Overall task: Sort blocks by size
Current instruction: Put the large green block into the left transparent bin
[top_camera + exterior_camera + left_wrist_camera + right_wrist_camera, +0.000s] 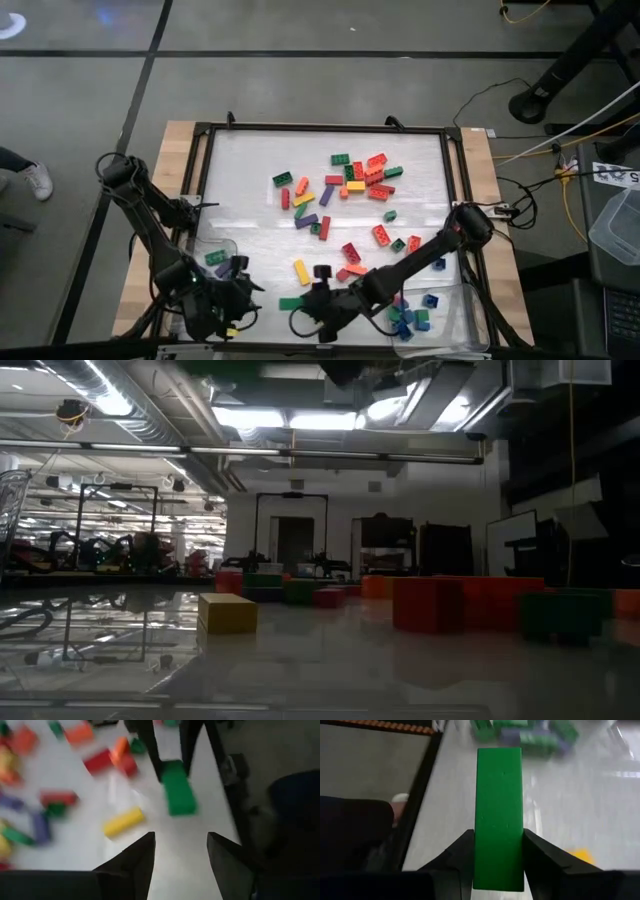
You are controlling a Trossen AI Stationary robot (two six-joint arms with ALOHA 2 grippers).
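Many coloured blocks lie scattered on the white mat. At the near edge my right gripper is shut on a long green block, which also shows in the left wrist view as the green block. To its left my left gripper stands open above the mat with nothing between its fingers; it shows in the high view as my left gripper. A yellow block lies flat on the mat just beyond them. My right gripper pinches the long green block by its two long sides, near one end, between its two fingers. The fingers slant down from the table's right side and lie along the block, which juts out ahead of them. A smooth face is up, and the block appears clear of the mat.
A clear tray at the near left holds a green and a purple block. Another clear tray at the near right holds several small blue and green blocks. A black frame rims the mat. Free mat lies at the far left.
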